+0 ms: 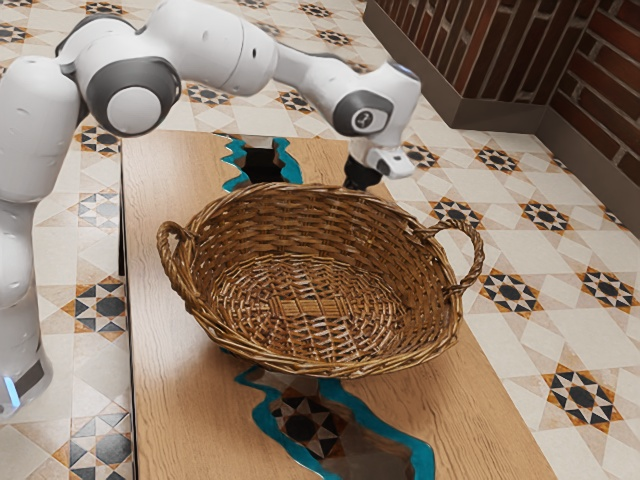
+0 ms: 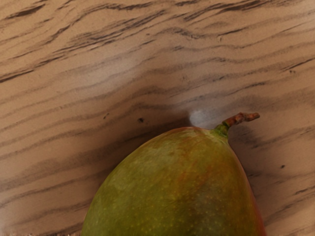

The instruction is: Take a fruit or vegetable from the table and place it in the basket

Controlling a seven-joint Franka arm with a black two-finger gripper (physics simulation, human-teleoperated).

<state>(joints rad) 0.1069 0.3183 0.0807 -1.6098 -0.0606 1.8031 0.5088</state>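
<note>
At the exterior view's left, well apart from the jaws, stands the base of the white arm. Left of the jaws the wooden table has a dark inlay edged in teal. The wicker basket stands on the table, on the camera's side of the jaws, its far rim hiding their tips. I cannot tell how far open they are or whether they grip anything. In the wrist view, the mango is at or just under the jaws, outside the basket, its stem showing. Just above the jaws, the arm's dark disc bears a pale mark, too small to read. Well right of them rises a brick wall.
</note>
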